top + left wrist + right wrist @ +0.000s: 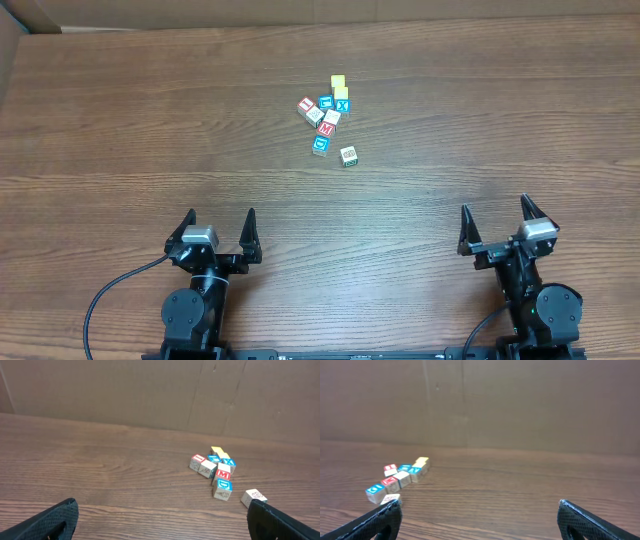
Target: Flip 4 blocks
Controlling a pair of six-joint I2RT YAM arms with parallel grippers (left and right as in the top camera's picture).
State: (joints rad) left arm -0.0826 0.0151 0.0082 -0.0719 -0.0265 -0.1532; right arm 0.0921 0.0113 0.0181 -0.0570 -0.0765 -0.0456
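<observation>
Evidently at the first step, nothing gripped: left hand and right hand gaped empty; blocks sat clustered far out on the surface. Next: reach and pinch one, seemingly the stray block.

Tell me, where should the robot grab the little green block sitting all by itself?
Probably by two opposite side faces of the green-print block, coming straight down. It sits flat, apart from the other blocks, so there is room on either side.

Wooden table: alphabet blocks clustered, one apart; yellow cubes adjoining.
</observation>
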